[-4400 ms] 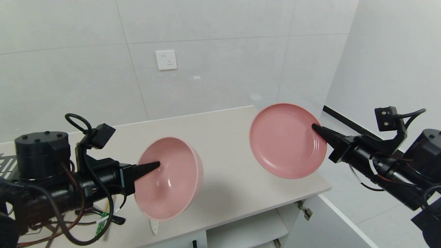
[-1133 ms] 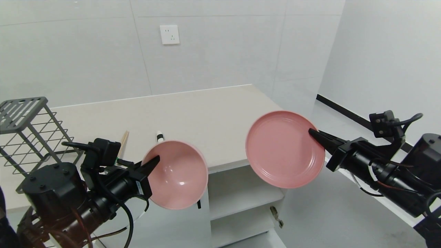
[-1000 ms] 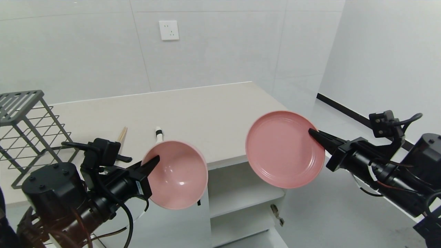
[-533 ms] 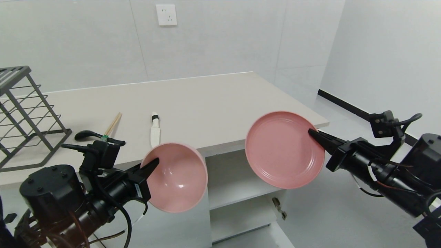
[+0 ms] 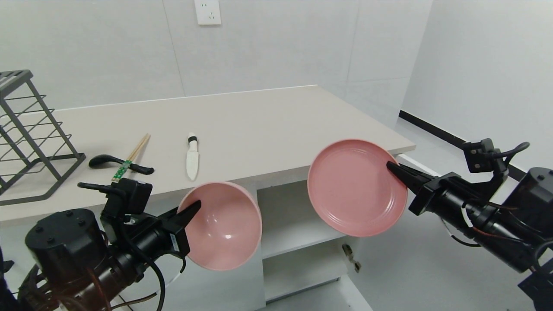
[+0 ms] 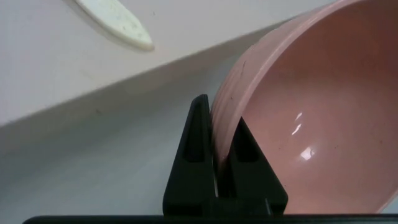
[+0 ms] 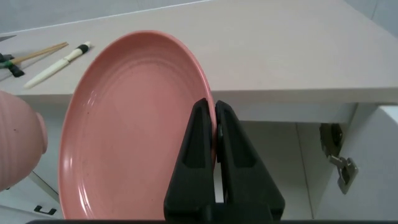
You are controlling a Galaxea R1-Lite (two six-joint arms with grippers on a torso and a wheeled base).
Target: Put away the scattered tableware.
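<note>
the left jaws are clamped on the rim of a deep pink plastic bowl (image 5: pixel 224 226) (image 6: pixel 298 106), one jaw inside the wall and one outside. they hold it on edge in the air, its hollow turned toward the robot, just in front of the worktop's near edge and well above its level. the right jaws are pinched together on the rim of a flat round pink plate (image 5: pixel 352 188) (image 7: pixel 130 124), also held on edge with its ridged face toward the robot. it hangs off the near right corner of the pale beige worktop (image 5: pixel 268 116). bowl and plate hang side by side and well apart, with the open white cabinet shelf (image 5: pixel 298 235) under the worktop seen between them. a metal door hinge (image 5: pixel 352 259) shows low at the cabinet's right side.

on the worktop a small white knife with a black band (image 5: pixel 192 157) lies near the front edge. to its left is a pair of wooden chopsticks (image 5: pixel 134 153), with a black spoon (image 5: pixel 116 162) lying across their near end. a dark grey wire rack (image 5: pixel 26 129) stands at the far left. a white wall socket (image 5: pixel 207 11) sits on the tiled wall behind.
</note>
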